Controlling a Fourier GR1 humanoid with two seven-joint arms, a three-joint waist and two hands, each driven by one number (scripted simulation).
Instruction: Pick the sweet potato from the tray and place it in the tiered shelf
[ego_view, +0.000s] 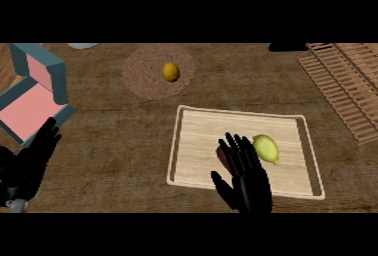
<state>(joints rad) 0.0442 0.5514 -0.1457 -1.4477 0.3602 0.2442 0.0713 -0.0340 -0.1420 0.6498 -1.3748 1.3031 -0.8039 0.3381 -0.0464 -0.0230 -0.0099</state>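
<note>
A pale wooden tray (199, 125) lies in the middle of the counter. On it a reddish-brown sweet potato (221, 154) shows only as a sliver, mostly hidden behind my right hand (247, 180). That hand hovers over the tray with straight, spread fingers and holds nothing. A yellow-green lemon (266, 148) lies just right of those fingers on the tray. The slatted wooden tiered shelf (347, 85) stands at the right edge. My left hand (29, 162) rests open at the lower left, fingers up.
A round brown mat (144, 80) behind the tray carries a small yellow lemon (170, 71). A teal box with a pink inside (33, 95) stands open at the far left. A pale dish edge (83, 45) peeks in at the top.
</note>
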